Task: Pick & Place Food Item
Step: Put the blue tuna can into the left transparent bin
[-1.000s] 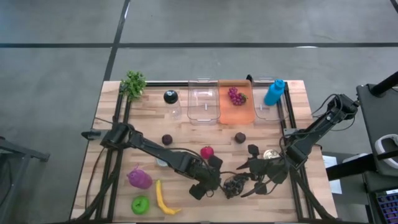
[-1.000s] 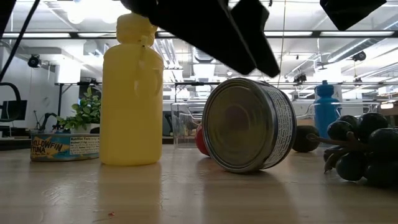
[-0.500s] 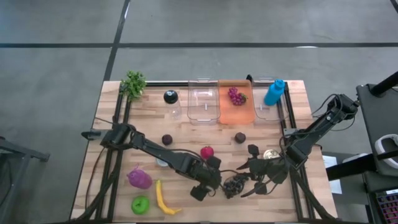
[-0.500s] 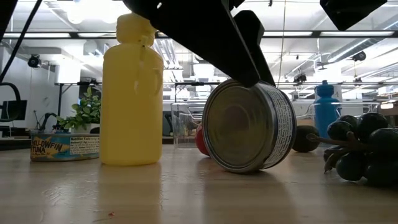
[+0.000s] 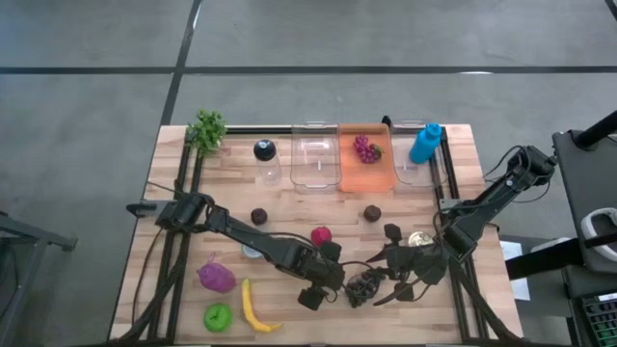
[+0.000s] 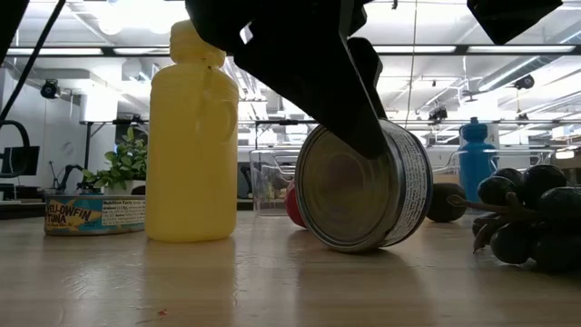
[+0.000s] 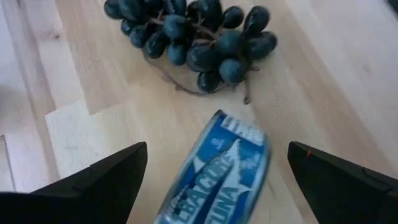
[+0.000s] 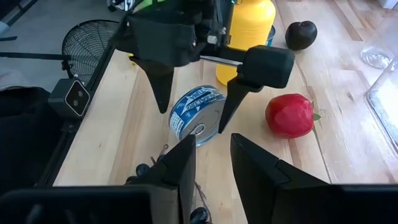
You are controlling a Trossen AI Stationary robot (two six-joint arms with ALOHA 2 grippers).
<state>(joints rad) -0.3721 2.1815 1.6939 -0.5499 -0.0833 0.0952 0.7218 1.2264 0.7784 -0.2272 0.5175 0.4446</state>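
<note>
- On the table [image 5: 289, 207], along the far edge: a green plant [image 5: 206, 129], a clear bottle with a black cap, a clear bin [image 5: 315, 154], an orange tray [image 5: 366, 172] with red grapes [image 5: 366, 147], and a blue bottle [image 5: 425, 143].
- Mid-table: two dark plums [image 5: 259, 216], a red fruit [image 5: 321, 235], and a gold-topped tin [image 5: 418, 238] by the right arm.
- Near the front left: a purple item [image 5: 216, 277], a banana [image 5: 253, 308] and a green item [image 5: 218, 316].
- In the low view a yellow bottle [image 6: 192, 136] and a yellowfin tin [image 6: 94, 214] stand left of the can [image 6: 361, 186]; the left arm's dark bulk crosses in front of the can's top.
- The can lies on its side near the front middle of the table, blue label showing, flat end toward the low camera, long axis running roughly front to back.
- Dark grapes [image 7: 193, 36] lie just beside the can, on its right-arm side.
- Left pincer [image 8: 196, 93] hangs over the can, fingers spread wide to either side of it; whether a finger [image 8: 163, 81] touches the can is hard to tell, likely not quite.
- Right pincer [image 8: 211, 165] sits high over the dark grapes, pointing at the can, fingers a narrow gap apart and holding nothing that shows.
</note>
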